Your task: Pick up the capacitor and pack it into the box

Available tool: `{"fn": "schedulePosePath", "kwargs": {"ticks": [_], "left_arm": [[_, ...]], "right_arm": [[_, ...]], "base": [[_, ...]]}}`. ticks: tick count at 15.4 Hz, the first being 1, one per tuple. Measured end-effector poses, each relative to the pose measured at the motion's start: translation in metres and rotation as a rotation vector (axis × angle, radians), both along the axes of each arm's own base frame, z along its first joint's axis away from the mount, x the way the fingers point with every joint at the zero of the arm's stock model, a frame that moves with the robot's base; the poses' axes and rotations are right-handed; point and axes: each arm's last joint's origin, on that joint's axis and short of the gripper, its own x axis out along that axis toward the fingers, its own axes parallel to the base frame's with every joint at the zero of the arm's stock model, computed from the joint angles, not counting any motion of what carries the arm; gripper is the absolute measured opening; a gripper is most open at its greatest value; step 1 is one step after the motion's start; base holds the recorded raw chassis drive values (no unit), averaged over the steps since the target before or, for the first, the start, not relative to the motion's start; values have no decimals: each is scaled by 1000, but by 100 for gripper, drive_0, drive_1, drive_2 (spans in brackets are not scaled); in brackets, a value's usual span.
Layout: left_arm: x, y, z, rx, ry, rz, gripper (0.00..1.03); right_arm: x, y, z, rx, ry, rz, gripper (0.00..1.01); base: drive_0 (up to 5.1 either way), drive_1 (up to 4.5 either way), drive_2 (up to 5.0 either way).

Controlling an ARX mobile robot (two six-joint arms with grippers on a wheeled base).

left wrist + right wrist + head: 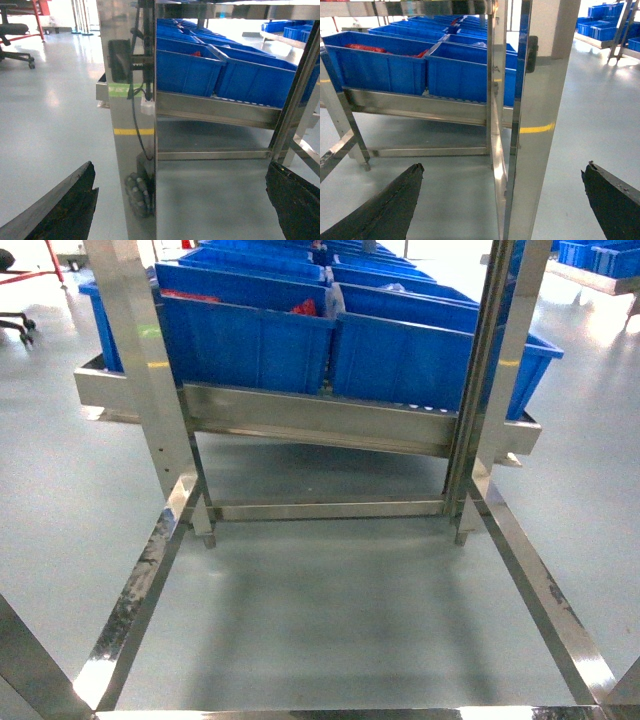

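Steel frame (130, 600) nearest; both grippers' fingers (65, 210) (385, 210) spread, empty. Risk: arms striking uprights reaching blue bins (250, 340); box, capacitor unseen.

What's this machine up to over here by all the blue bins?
Nothing is being handled at this moment. The robot faces a shiny stainless steel rack that carries rows of large blue plastic bins, some holding red items. Both wrist views show the left gripper and the right gripper with jaws spread wide and empty, low near the grey floor. No pale pink box or capacitor is in view, so the packing has not visibly begun.
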Motion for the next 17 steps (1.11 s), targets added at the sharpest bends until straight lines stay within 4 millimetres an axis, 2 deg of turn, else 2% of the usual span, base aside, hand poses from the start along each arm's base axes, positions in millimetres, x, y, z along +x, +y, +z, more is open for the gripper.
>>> {"fn": "schedulePosePath", "kwargs": {"ticks": [17], "left_arm": [[0, 0, 0, 0, 3, 0, 98]], "right_arm": [[0, 0, 0, 0, 2, 0, 98]], "base": [[0, 0, 0]]}}
